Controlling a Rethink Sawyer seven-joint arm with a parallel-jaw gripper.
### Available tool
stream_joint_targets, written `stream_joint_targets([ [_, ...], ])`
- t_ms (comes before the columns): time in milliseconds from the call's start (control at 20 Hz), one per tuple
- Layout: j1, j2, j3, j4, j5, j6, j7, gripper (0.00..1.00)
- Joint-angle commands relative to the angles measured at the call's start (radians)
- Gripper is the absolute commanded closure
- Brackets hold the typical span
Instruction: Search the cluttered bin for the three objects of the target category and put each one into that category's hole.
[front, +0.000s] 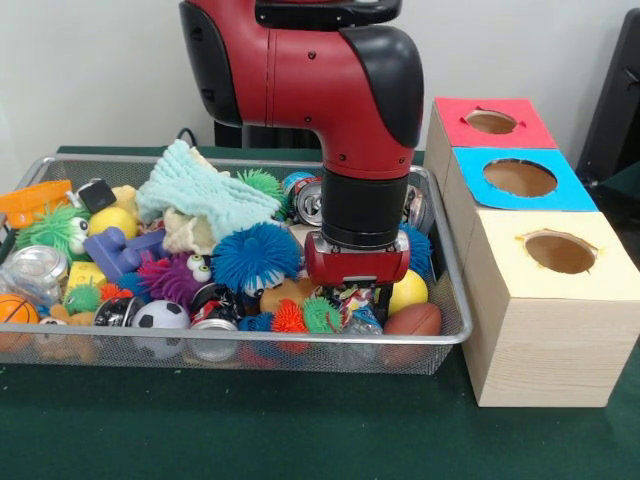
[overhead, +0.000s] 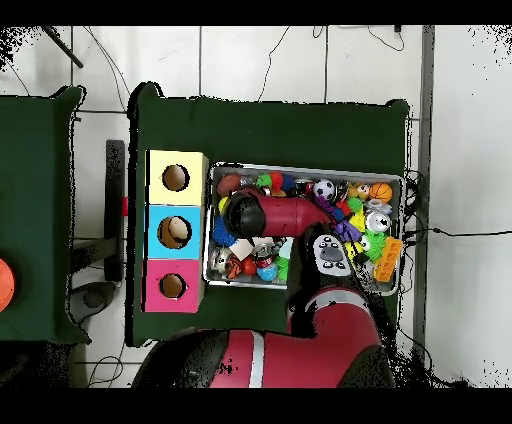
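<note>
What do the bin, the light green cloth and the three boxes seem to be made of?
Bin: metal wire mesh, silvery, see-through grid. Cloth: soft fabric, probably terry or microfibre, fuzzy and crumpled. Boxes: pale wood by the grain; tops look like coloured paper or card, matte.

Contents by count: one wire mesh bin (front: 440, 345); three wooden boxes, one hole each — red-topped box (front: 490, 122), blue-topped box (front: 520, 178), yellow-topped box (front: 555, 255); one soccer ball (front: 160, 316); one basketball (front: 15, 310); one brown football (front: 413, 321); one light green cloth (front: 205, 195)
</note>
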Motion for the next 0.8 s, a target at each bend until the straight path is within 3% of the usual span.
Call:
stream_joint_targets([
  [50,0.035,-0.077,0.055,0.021,0.071,0.019,0.202,0.0],
  [250,0.047,-0.21,0.05,0.077,0.107,0.147,0.189,0.0],
  [650,0.026,-0.338,0.072,0.173,0.169,0.253,0.166,0.0],
  [800,0.022,-0.362,0.072,0.198,0.185,0.245,0.159,0.0],
])
